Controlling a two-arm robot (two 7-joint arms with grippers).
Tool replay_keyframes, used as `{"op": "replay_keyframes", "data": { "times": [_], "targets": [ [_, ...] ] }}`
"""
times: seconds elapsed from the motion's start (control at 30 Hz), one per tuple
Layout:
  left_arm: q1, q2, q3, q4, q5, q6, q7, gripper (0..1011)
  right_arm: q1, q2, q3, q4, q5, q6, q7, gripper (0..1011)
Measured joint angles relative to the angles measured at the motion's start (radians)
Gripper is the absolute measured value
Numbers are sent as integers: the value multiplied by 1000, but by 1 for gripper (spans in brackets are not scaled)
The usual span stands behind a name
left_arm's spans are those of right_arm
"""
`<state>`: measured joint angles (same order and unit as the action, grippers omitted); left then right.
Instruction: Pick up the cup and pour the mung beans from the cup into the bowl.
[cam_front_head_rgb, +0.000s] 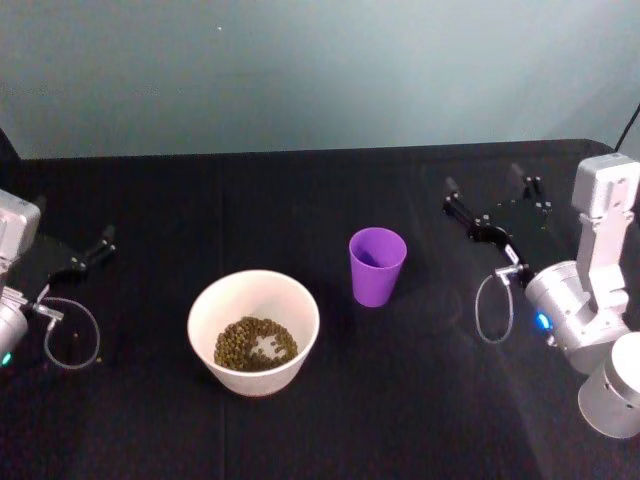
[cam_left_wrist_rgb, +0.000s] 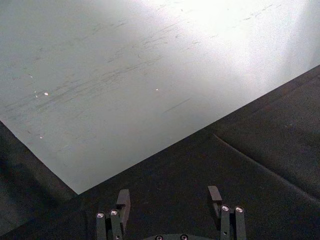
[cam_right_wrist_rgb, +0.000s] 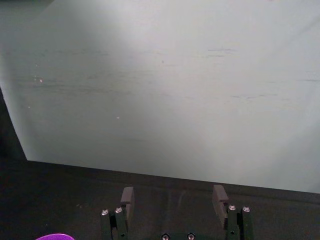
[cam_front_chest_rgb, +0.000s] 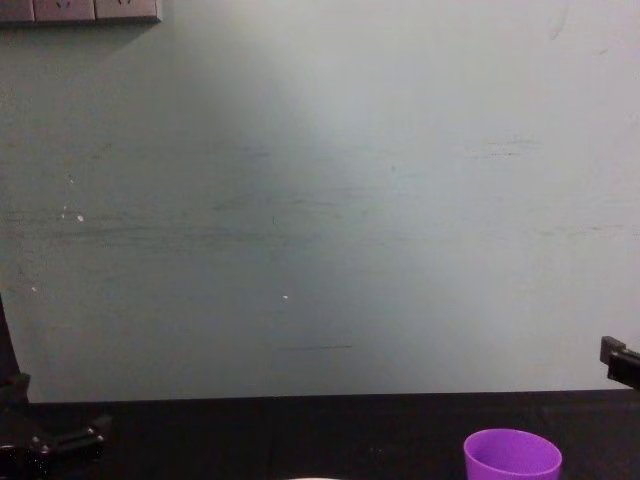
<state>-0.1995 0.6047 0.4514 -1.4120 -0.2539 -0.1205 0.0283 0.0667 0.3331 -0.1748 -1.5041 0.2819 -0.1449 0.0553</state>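
Spanning the whole background, a pale grey-green wall (cam_front_chest_rgb: 320, 200) with faint horizontal scuffs and a few white specks; a strip of wall sockets (cam_front_chest_rgb: 80, 10) sits at its top corner in the chest view.

Bench (cam_front_head_rgb: 400, 420): covered in black cloth, matte, with a soft fold line visible in the left wrist view; it meets the wall along a straight edge.

Right arm (cam_front_head_rgb: 600, 300): silver-grey housing, cable loop at the wrist, standing at the bench's right side.

Right hand (cam_front_head_rgb: 495, 205): black fingers spread apart, holding nothing, raised a little over the cloth.

Left hand (cam_front_head_rgb: 90, 255): black, at the far left of the bench, fingers parted in the left wrist view (cam_left_wrist_rgb: 170, 200), holding nothing.

Bowl (cam_front_head_rgb: 253, 300): whitish, round rim, upright on the cloth, well to the left of the right hand and nearer the robot, between the two hands.

Cup (cam_front_head_rgb: 377, 266): bright purple tumbler, upright, mouth open upward, standing free just right of the bowl without touching it, near the right hand on its left.

Mung beans (cam_front_head_rgb: 255, 343): a greenish-brown heap lying in the bottom of the bowl.
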Motion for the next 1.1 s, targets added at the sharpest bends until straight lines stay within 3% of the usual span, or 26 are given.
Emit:
{"op": "replay_keyframes", "data": {
  "times": [0.2,1.1],
  "targets": [
    [0,0,0,0,0,0,0,1011,3,-13,9,26,-6,-25,15,1003],
    [0,0,0,0,0,0,0,1012,2,-9,6,17,-5,-18,12,1003]
  ]
}}
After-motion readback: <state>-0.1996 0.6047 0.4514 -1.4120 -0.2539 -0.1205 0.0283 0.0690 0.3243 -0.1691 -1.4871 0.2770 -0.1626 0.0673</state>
